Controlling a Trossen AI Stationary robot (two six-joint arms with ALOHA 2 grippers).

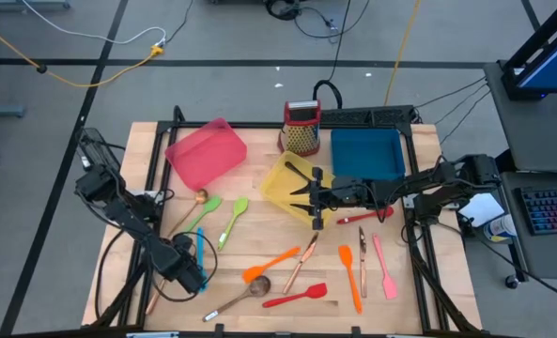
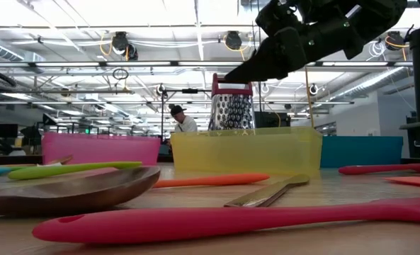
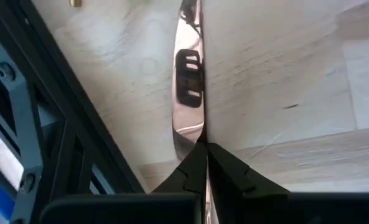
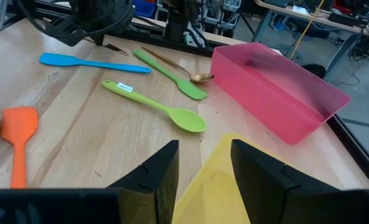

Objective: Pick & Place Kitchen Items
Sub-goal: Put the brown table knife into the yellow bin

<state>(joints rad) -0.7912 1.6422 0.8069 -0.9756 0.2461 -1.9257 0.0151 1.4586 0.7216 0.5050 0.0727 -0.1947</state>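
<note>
1. Far left: the left gripper (image 1: 193,275) sits low at the table's near left corner, its two dark fingers pinched shut on a slim polished metal utensil (image 3: 187,74). Only the left wrist view shows the grip: the mirror-bright strip lies flat on the pale wood and runs straight away from the fingertips.
2. Just beside that gripper lies a blue spatula (image 1: 201,252), its long axis running front to back.
3. Further back, a copper spoon (image 1: 186,214), a green spatula (image 1: 203,212) and a green spoon (image 1: 233,219) fan out, heads towards the pink tray (image 1: 206,152). The right wrist view shows the matte silicone and the spoon's oval bowl.
4. Centre front: a brownish spoon (image 1: 248,291), an orange spatula (image 1: 270,263), a piece of copper cutlery (image 1: 302,257) and a red spatula (image 1: 295,298) lie on slants. The low view shows the red one as a rounded bar across the foreground.
5. Centre back: the right gripper (image 1: 301,192) hovers over the translucent yellow tray (image 1: 280,178), fingers apart and holding nothing. Behind stands a perforated, red-topped grater (image 1: 302,130).
6. Right: a second orange spatula (image 1: 350,277), a copper piece (image 1: 363,258) and a pink spatula (image 1: 383,266) lie nearly parallel, front to back. A red spoon (image 1: 364,216) lies crosswise before the blue tray (image 1: 365,153).
</note>
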